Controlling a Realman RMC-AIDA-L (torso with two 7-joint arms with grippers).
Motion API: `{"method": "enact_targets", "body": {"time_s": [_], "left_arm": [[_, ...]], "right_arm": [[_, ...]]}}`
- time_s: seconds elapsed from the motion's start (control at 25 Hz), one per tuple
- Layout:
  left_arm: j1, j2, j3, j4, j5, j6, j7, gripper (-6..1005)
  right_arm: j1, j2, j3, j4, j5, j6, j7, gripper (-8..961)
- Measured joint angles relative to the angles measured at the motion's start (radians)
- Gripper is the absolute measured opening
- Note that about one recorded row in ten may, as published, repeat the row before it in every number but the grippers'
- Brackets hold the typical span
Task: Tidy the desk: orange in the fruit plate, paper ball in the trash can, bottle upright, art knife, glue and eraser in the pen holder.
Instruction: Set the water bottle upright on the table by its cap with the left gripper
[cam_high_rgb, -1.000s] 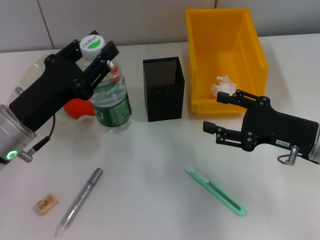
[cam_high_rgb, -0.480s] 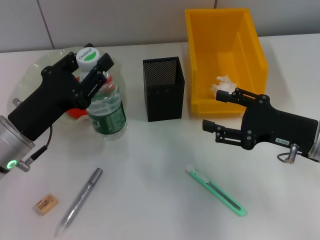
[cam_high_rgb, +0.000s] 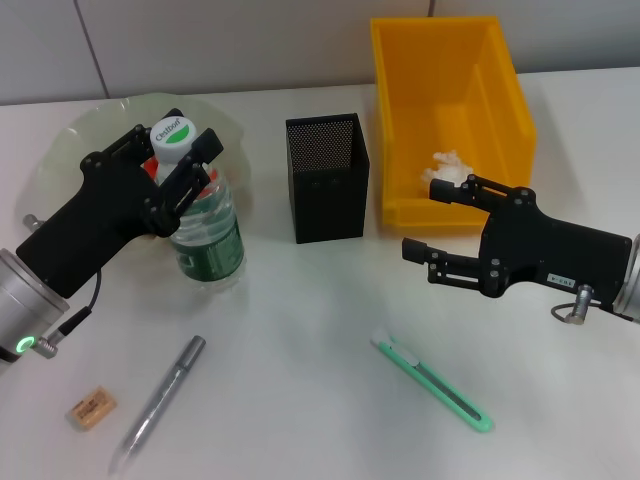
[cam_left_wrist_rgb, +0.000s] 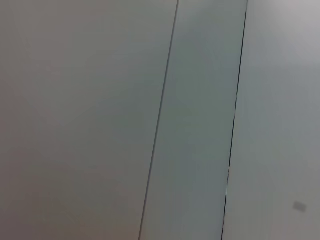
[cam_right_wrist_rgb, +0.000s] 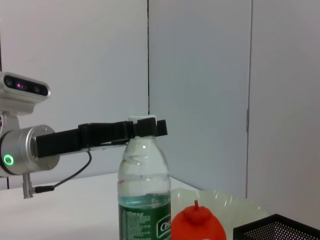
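My left gripper (cam_high_rgb: 180, 152) is shut on the white cap of the green-labelled bottle (cam_high_rgb: 207, 235), which it holds upright beside the pale green fruit plate (cam_high_rgb: 90, 135). In the right wrist view the orange (cam_right_wrist_rgb: 197, 225) sits on the plate behind the bottle (cam_right_wrist_rgb: 144, 185); my left arm hides it in the head view. The paper ball (cam_high_rgb: 447, 168) lies in the yellow trash can (cam_high_rgb: 500, 100). A black mesh pen holder (cam_high_rgb: 327, 180) stands mid-table. The green art knife (cam_high_rgb: 432, 382), silver glue (cam_high_rgb: 160, 402) and eraser (cam_high_rgb: 91, 408) lie on the table. My right gripper (cam_high_rgb: 420, 220) hovers open by the can.
A white wall runs close behind the table. The left wrist view shows only that wall. The pen holder stands between the bottle and the trash can, a short gap on each side.
My left gripper has carried the bottle left and toward me, and it is now held lower beside the plate. The right arm has barely shifted.
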Motion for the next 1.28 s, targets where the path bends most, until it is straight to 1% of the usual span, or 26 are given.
{"method": "enact_targets", "body": {"time_s": [0.44, 0.92, 1.28], "left_arm": [[0.014, 0.000, -0.003, -0.014, -0.003, -0.001, 0.025, 489], [0.007, 0.000, -0.011, -0.033, -0.003, -0.059, 0.027, 495], [0.006, -0.003, -0.028, -0.034, -0.003, -0.060, 0.027, 500]], "right_arm": [[0.004, 0.000, 0.003, 0.000, -0.005, 0.001, 0.006, 784], [0.006, 0.000, -0.003, 0.000, -0.005, 0.002, 0.008, 785], [0.009, 0.000, -0.005, 0.000, -0.005, 0.008, 0.008, 785]]}}
